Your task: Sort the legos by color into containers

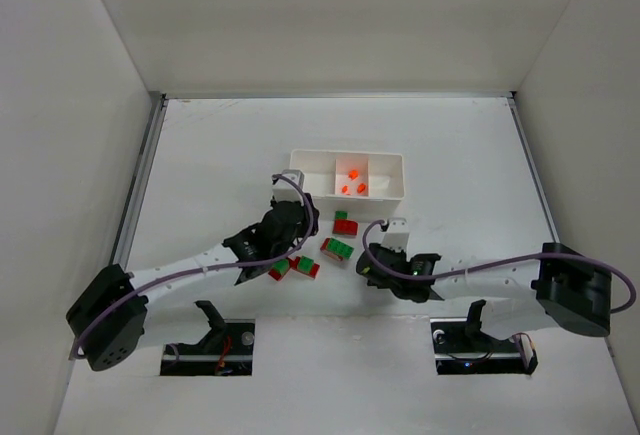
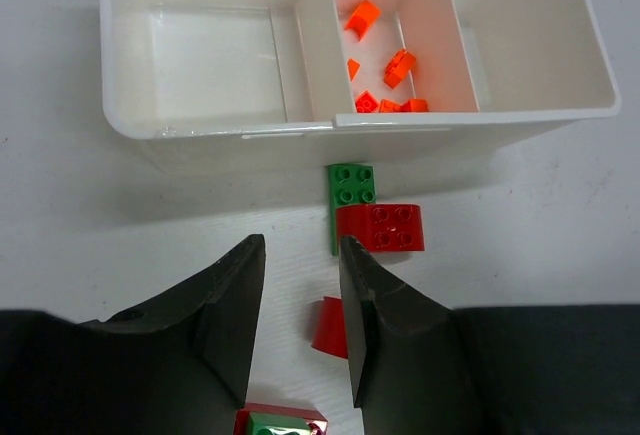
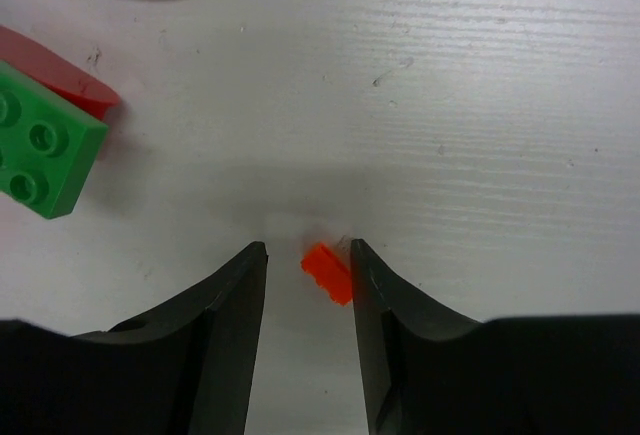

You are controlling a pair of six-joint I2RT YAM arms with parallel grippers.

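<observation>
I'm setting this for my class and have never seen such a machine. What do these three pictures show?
Two robot arms at a table sort bricks by colour. The wide picture looks down from above; the others come from a camera on each wrist. On the table lie green-and-red bricks and a white tray with orange pieces in its middle compartment. The right gripper stands open around one tiny orange piece, not pinching it. The left gripper is open, empty.

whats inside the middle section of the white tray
Several tiny orange pieces lie in the tray's middle section; its near wall seems to hide part of those against it.
</observation>
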